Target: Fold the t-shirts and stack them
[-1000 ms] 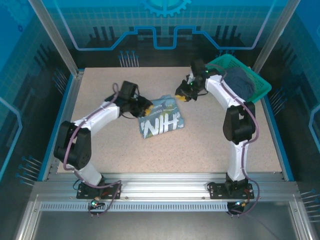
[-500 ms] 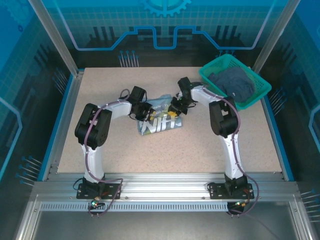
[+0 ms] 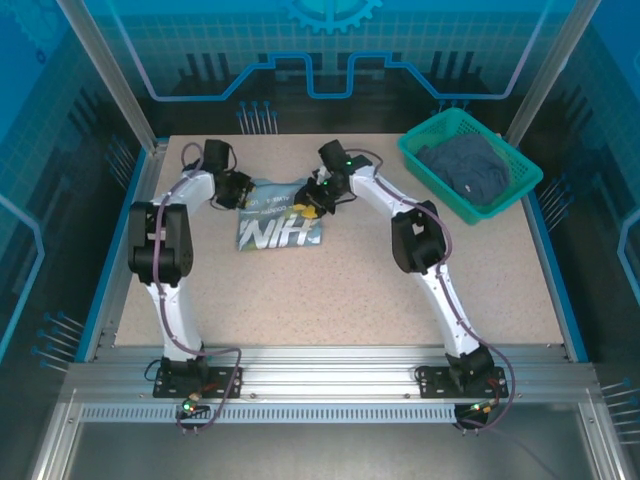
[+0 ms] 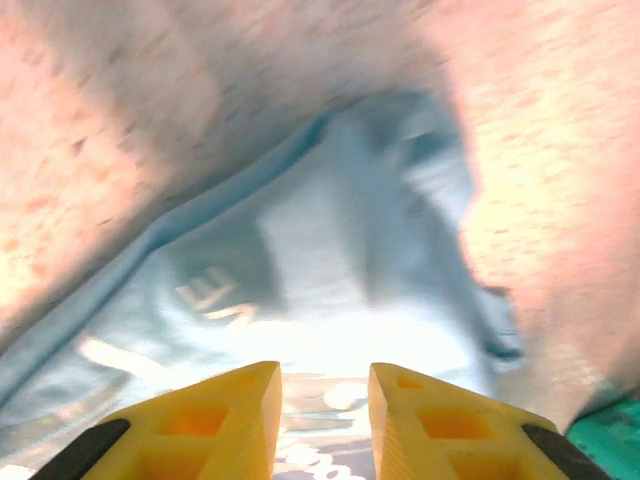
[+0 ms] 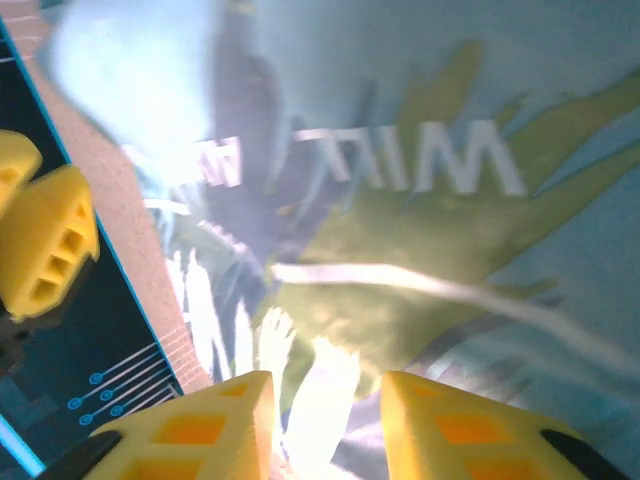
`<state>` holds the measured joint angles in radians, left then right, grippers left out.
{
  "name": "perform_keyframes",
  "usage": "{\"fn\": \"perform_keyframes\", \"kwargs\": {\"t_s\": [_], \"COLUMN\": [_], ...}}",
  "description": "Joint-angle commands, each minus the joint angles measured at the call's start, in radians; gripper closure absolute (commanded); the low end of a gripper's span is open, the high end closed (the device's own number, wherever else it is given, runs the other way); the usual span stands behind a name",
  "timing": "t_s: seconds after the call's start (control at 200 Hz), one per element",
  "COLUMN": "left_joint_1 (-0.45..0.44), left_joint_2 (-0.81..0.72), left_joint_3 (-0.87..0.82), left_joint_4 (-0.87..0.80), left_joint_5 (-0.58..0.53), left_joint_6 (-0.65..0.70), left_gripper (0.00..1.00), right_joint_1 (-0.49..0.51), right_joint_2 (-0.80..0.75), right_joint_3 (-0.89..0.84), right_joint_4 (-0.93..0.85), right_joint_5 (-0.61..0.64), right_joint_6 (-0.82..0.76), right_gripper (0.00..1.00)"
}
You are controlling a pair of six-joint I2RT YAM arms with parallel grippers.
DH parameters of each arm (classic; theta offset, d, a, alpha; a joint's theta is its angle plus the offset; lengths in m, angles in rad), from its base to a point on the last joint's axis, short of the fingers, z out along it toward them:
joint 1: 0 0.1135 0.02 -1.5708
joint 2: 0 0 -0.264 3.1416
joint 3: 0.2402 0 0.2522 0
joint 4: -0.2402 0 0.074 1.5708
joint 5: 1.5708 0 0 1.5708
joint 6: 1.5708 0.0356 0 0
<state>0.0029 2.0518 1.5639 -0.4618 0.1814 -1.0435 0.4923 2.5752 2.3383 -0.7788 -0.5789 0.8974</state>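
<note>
A soft, folded pale blue-grey t-shirt (image 3: 280, 222) with white printed lettering lies in the upper left-centre of the top view, on the speckled beige bench (image 3: 400, 290). The left claw (image 3: 243, 192) sits at its upper left corner and the right claw (image 3: 312, 207) at its upper right edge. From above, neither claw's grip can be judged.

The wrist views settle that. The left claw (image 4: 325, 400) shows two yellow fingers at the bottom of its frame with only a narrow gap, open above the pale blue-grey t-shirt (image 4: 330, 250), with bare bench (image 4: 90, 130) at upper left. The right claw (image 5: 328, 420) is likewise partly open, over the same cloth (image 5: 420, 250). Here an olive-green graphic runs behind the white letters (a detail too small to make out from above). One yellow finger (image 5: 45, 250) of the left claw shows at the left edge of that frame.

At the upper right of the top view, a crumpled slate blue-grey t-shirt (image 3: 468, 165) lies inside a teal-green plastic mesh basket (image 3: 428, 131), well apart from both claws.
</note>
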Motion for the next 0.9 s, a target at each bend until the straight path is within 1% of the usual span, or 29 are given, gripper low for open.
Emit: {"fn": "perform_keyframes", "kwargs": {"t_s": [0.0,0.045,0.09,0.15,0.21,0.26,0.305,0.365,0.46,0.55,0.64,0.715,0.855,0.895], "left_joint_1": [-0.06,-0.092,-0.132,-0.194,-0.252,-0.285,-0.298,-0.302,-0.295,-0.264,-0.217,-0.163,-0.033,0.005], "left_joint_2": [-0.085,-0.122,-0.156,-0.188,-0.191,-0.168,-0.13,-0.086,-0.048,-0.024,0.011,0.06,0.163,0.191], "left_joint_3": [0.003,-0.038,-0.096,-0.191,-0.255,-0.269,-0.246,-0.199,-0.166,-0.175,-0.171,-0.14,-0.024,0.037], "left_joint_4": [-0.103,-0.077,-0.035,0.08,0.182,0.254,0.263,0.218,0.136,0.123,0.13,0.115,0.102,0.057], "left_joint_5": [-0.022,-0.008,0.013,0.031,0.019,-0.002,-0.014,-0.045,-0.153,-0.187,-0.165,-0.13,-0.044,-0.041], "left_joint_6": [0.049,-0.018,-0.122,-0.284,-0.428,-0.498,-0.533,-0.533,-0.511,-0.513,-0.491,-0.43,-0.251,-0.195], "left_gripper": [0.66,0.65,0.66,0.66,0.66,0.67,0.69,0.72,0.74,0.74,0.74,0.74,0.76,0.76], "right_joint_1": [-0.045,-0.065,-0.086,-0.113,-0.14,-0.159,-0.175,-0.193,-0.214,-0.229,-0.239,-0.251,-0.277,-0.282], "right_joint_2": [-0.191,-0.27,-0.348,-0.437,-0.519,-0.577,-0.622,-0.675,-0.753,-0.818,-0.877,-0.921,-0.996,-1.013], "right_joint_3": [-0.075,-0.166,-0.26,-0.382,-0.487,-0.559,-0.606,-0.656,-0.73,-0.791,-0.849,-0.901,-0.974,-0.987], "right_joint_4": [-0.034,0.004,0.038,0.077,0.105,0.124,0.126,0.121,0.122,0.125,0.121,0.121,0.106,0.093], "right_joint_5": [0.041,0.049,0.056,0.061,0.061,0.052,0.045,0.039,0.03,0.024,0.027,0.03,0.039,0.046], "right_joint_6": [-0.024,-0.019,-0.016,-0.016,-0.019,-0.02,-0.026,-0.036,-0.037,-0.03,-0.024,-0.016,-0.01,-0.014], "right_gripper": [0.6,0.6,0.61,0.63,0.63,0.63,0.63,0.64,0.64,0.63,0.63,0.63,0.63,0.63]}}
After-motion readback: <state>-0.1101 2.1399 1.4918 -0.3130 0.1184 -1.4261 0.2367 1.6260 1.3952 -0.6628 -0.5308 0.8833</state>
